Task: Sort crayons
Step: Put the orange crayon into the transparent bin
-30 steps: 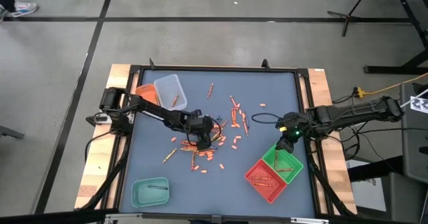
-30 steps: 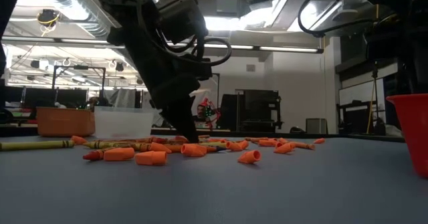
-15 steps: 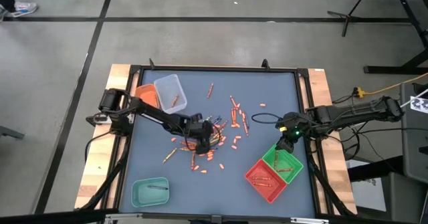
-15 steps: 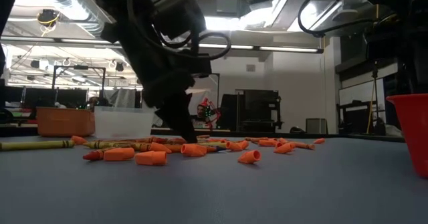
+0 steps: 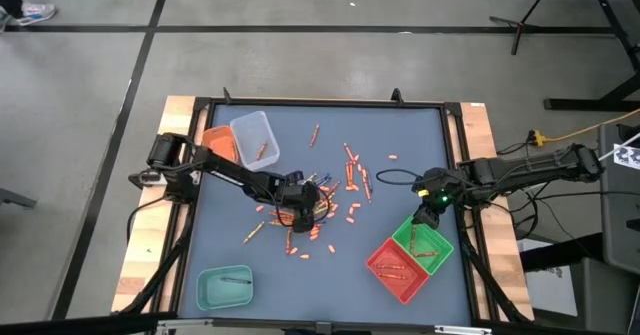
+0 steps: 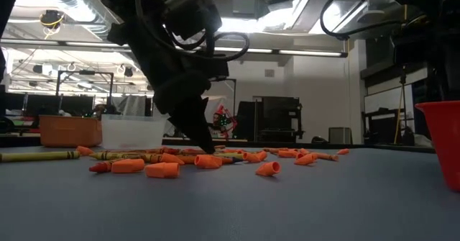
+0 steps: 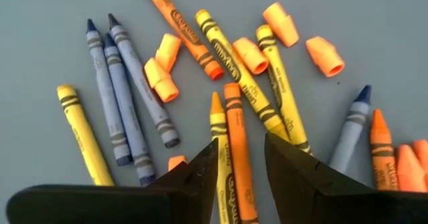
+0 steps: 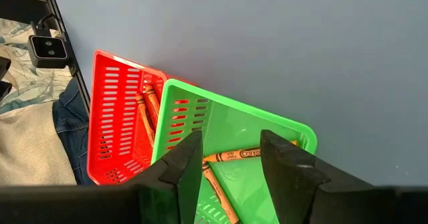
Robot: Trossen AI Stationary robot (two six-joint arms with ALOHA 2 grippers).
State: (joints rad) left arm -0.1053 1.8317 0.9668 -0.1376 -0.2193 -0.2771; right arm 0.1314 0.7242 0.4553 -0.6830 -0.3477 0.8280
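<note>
Movement over the last second is confined to the left arm. In the high view the left gripper point(image 5: 297, 211) has shifted slightly toward frame bottom within the crayon pile at centre, and in the low view its wrist has swung while the fingertips stayed at table level. The right gripper point(image 5: 428, 213) has not moved; it hangs over the green tray point(image 5: 421, 240) at lower right, jaws apart, holding nothing.

Left wrist view shows the left jaws parted with an orange crayon point(image 7: 237, 150) lying lengthwise in the gap and a yellow crayon point(image 7: 219, 154) just beside it under one finger. The fingers have not closed on either; nothing is held. Judgement: the shift was an alignment for a pick, and the next step would be closing on the orange crayon without trapping the yellow one.

Condition of the crayons point(image 5: 320, 205): they lie loose and flat on the blue-grey table point(image 5: 400, 145), mostly mid-frame. Orange predominates, with many short pencil-cap erasers; several yellow and grey-blue full-length sticks keep their wrappers. A few already rest in the green tray and the red tray point(image 5: 395, 270); the clear tray point(image 5: 253, 138) at upper left also holds one. Sorting appears far from complete.
</note>
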